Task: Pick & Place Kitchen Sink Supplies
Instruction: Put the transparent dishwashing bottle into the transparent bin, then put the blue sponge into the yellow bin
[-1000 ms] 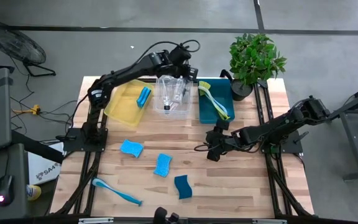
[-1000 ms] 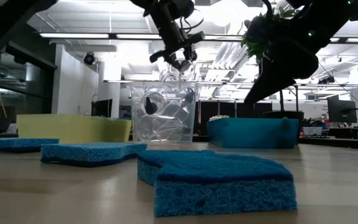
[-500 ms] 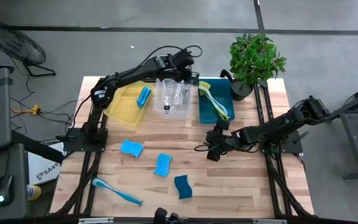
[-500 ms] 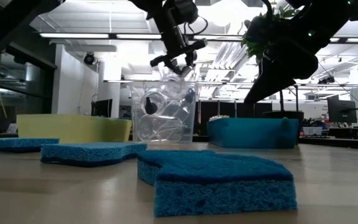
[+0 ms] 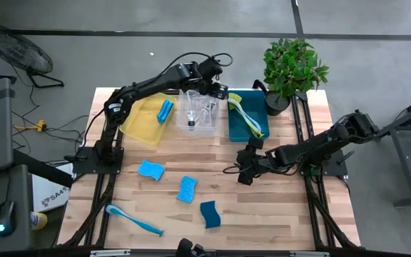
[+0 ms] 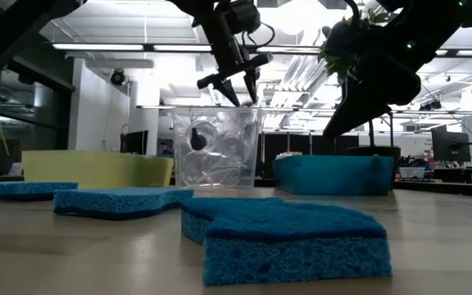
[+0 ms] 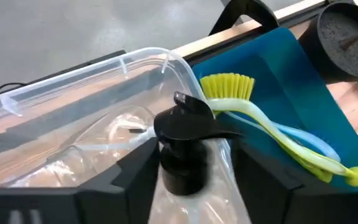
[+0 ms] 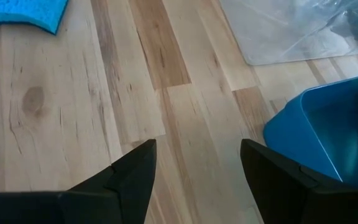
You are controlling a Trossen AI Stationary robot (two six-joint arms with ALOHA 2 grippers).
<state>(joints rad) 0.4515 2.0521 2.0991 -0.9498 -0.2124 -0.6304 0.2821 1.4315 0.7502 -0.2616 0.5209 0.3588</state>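
Upper centre of the high view: clear bin (image 5: 195, 114) holds clear bottles (image 5: 200, 111) with black tops. Left gripper (image 5: 214, 89) sits right over the bin's far right corner. Left wrist view shows a bottle's black pump top (image 7: 182, 146) between the two dark fingers (image 7: 132, 177); fingers look parted beside it, but can't tell if they're touching it or not. Low view has the left gripper (image 6: 234, 80) just above the bin rim (image 6: 215, 111), fingertips pointing down, nothing visibly hanging from them.

Left of the clear bin: yellow bin (image 5: 145, 118) with one blue sponge (image 5: 164, 111) inside. Right of it: teal bin (image 5: 248, 118) with a yellow-green brush (image 5: 245, 114) lying in it, a pale blue handle alongside in the wrist view (image 7: 303, 143).

Still loose on the table (image 5: 291, 214): three blue sponges in the lower middle of the high view – one left (image 5: 150, 170), one centre (image 5: 186, 189), one lower (image 5: 210, 213). Blue brush (image 5: 133, 219) lies at lower left, well apart from the bins.

Right gripper (image 5: 244, 165) hangs over bare wood right of centre, near the front of the teal bin, fingers (image 8: 129, 174) spread wide, nothing between them.

Potted plant (image 5: 291, 68) stands at the upper right table corner, just beside the teal bin.
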